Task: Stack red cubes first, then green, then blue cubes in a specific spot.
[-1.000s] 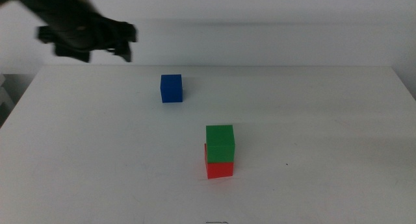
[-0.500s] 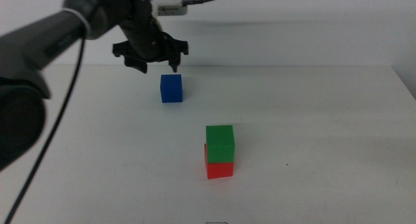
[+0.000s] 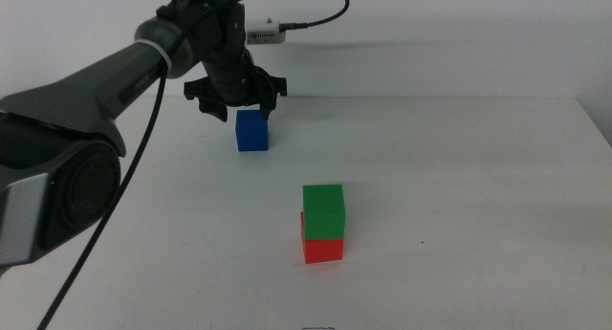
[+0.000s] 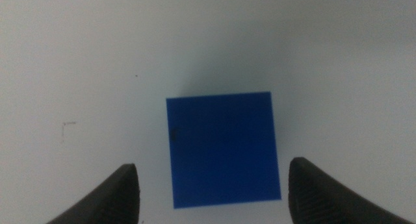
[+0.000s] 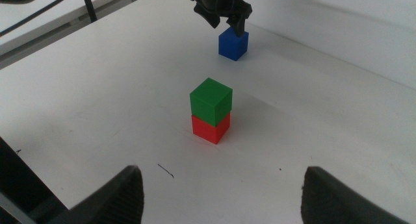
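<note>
The green cube (image 3: 323, 211) sits on top of the red cube (image 3: 323, 248) near the middle of the table; the same stack shows as the green cube (image 5: 210, 100) over the red cube (image 5: 210, 128) in the right wrist view. Farther back, the blue cube (image 3: 252, 131) rests alone on the tabletop. My left gripper (image 3: 236, 99) hovers just above it, open, jaws spread wider than the blue cube (image 4: 224, 149) seen from directly overhead. My right gripper (image 5: 221, 201) waits open, well back from the stack, out of the middle view.
The left arm (image 3: 124, 72) reaches in from the left with its cable looping above. The white table's far edge (image 3: 430, 99) runs just behind the blue cube.
The left gripper has swung right and down from the far left, and now hangs directly over the blue cube. The cubes have not moved.
</note>
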You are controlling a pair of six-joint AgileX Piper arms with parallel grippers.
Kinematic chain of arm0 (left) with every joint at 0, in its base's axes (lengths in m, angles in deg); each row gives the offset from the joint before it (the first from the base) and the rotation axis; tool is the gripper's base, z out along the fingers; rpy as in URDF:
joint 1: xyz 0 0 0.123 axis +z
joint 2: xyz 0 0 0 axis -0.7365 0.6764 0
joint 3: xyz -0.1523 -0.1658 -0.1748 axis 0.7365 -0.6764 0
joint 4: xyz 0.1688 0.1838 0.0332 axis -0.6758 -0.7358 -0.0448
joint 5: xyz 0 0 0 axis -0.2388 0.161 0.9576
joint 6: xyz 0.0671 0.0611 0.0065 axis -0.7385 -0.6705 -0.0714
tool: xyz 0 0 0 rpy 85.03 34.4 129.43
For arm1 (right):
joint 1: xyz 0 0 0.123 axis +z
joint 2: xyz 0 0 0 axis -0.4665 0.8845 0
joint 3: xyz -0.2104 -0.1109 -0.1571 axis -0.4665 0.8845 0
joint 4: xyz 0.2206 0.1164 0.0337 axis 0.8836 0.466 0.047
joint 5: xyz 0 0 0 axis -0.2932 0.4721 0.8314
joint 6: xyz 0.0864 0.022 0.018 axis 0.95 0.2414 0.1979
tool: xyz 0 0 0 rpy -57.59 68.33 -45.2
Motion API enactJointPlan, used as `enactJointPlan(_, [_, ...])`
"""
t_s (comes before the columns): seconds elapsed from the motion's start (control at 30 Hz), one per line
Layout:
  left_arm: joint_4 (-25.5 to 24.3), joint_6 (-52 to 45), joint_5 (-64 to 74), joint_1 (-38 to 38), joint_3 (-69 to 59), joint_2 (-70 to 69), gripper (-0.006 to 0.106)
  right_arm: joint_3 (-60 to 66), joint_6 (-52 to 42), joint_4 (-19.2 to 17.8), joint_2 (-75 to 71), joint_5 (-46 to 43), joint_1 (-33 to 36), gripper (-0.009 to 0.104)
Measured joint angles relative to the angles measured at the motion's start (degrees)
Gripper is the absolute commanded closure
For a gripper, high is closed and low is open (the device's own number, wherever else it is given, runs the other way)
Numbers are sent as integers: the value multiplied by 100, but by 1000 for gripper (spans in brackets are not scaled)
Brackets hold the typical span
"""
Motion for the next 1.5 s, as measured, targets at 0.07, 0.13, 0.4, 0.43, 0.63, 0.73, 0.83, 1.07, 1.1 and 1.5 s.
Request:
enactJointPlan(0.07, [-19,37,-49,0,0,38,26,0,0,0,0,0,0,33])
enactJointPlan(0.13, [-31,56,-99,0,0,86,26,0,0,0,0,0,0,33])
enactJointPlan(0.4, [14,87,-249,0,0,131,26,0,0,0,0,0,0,33])
enactJointPlan(0.43, [20,102,-283,0,0,131,26,0,0,0,0,0,0,33])
enactJointPlan(0.63, [33,262,-385,0,0,142,26,0,0,0,0,0,0,33])
enactJointPlan(0.73, [35,373,-386,0,4,168,26,0,0,0,0,0,0,33])
enactJointPlan(0.83, [39,408,-391,0,4,219,26,0,0,0,0,0,0,33])
enactJointPlan(1.07, [39,437,-411,0,12,370,26,0,0,0,0,0,0,33])
enactJointPlan(1.1, [39,452,-444,0,12,398,26,0,0,0,0,0,0,33])
enactJointPlan(1.5, [39,683,-597,0,12,482,88,0,0,0,0,0,0,33])
